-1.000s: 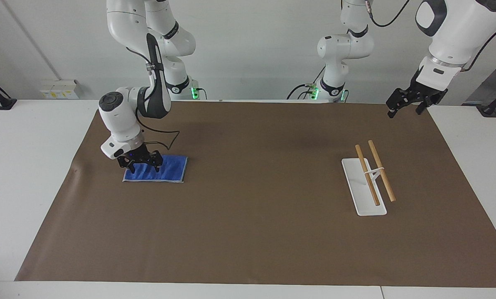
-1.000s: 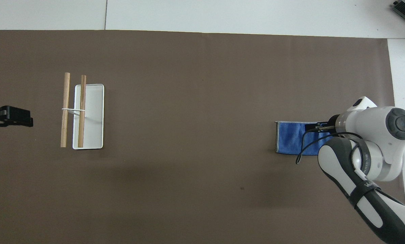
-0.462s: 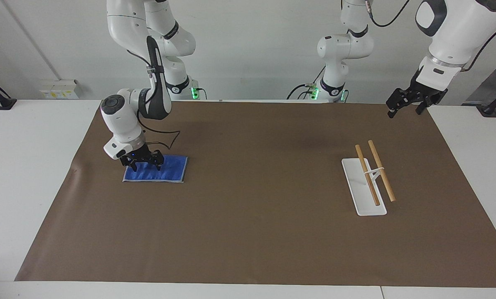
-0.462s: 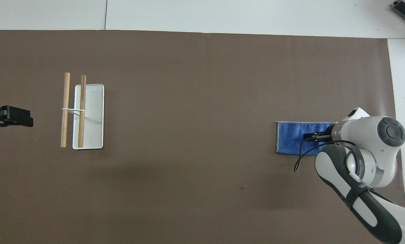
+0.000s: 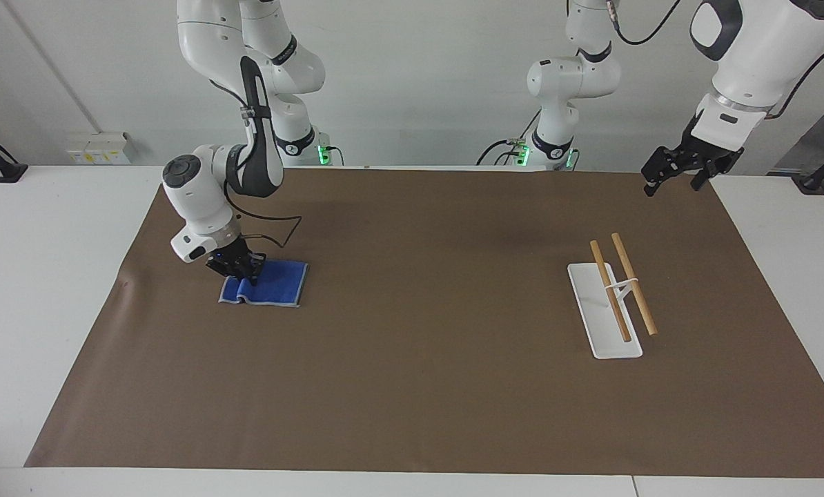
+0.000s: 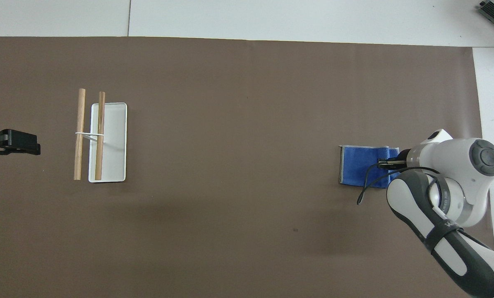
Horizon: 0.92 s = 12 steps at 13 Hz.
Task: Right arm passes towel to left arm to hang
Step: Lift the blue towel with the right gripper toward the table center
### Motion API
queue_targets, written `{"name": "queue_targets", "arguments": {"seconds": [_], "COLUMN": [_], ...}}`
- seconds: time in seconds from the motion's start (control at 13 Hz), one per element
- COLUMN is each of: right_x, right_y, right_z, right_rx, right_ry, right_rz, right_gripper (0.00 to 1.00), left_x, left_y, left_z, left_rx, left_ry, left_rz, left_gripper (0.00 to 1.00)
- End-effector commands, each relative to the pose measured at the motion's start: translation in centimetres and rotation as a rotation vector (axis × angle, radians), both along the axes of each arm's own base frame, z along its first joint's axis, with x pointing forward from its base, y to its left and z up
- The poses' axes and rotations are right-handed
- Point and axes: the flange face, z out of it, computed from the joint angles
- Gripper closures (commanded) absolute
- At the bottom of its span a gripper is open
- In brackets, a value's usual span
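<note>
R gripper (image 5: 245, 270): jaws just clenched on towel (image 5: 270, 283), edge bunched vs 1s ago | towel on table (image 5: 412, 386), R-arm end | L gripper (image 5: 681, 172) jaws wide, waits | next: lift, pass

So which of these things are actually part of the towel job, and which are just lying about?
Part of the job:
- towel, bunched where the right claw pinches it
- left claw, waiting in the air at its own end
- rack with two wooden rods, likely where the towel hangs

Just there:
- brown mat covering the table
</note>
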Motion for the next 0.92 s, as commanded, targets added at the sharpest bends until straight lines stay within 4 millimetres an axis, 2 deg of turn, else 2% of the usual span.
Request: {"name": "queue_targets", "arguments": {"seconds": [0.0, 0.15, 0.38, 0.62, 0.77, 0.85], "right_x": [2.2, 3.3, 5.4, 6.9, 7.6, 7.7], "right_y": [0.5, 1.0, 2.8, 5.6, 7.2, 7.7], "right_z": [4.0, 6.6, 12.2, 17.6, 20.7, 21.5], "right_rx": [0.035, 0.043, 0.056, 0.079, 0.183, 0.248], "right_ry": [0.018, 0.009, -0.025, -0.042, -0.067, -0.068], "right_rz": [-0.030, -0.047, -0.056, -0.086, -0.148, -0.194], "right_gripper": [1.00, 1.00, 1.00, 1.00, 1.00, 1.00], "left_x": [-0.6, -0.6, -0.6, -0.6, -0.6, -0.6], "left_y": [0.1, 0.1, 0.1, 0.1, 0.1, 0.1], "left_z": [0.3, 0.3, 0.3, 0.3, 0.3, 0.3], "left_rx": [-0.010, -0.010, -0.010, -0.010, -0.010, -0.010], "left_ry": [0.006, 0.006, 0.006, 0.006, 0.006, 0.006], "left_rz": [0.011, 0.011, 0.009, 0.011, 0.009, 0.009], "left_gripper": [0.00, 0.00, 0.00, 0.00, 0.00, 0.00]}}
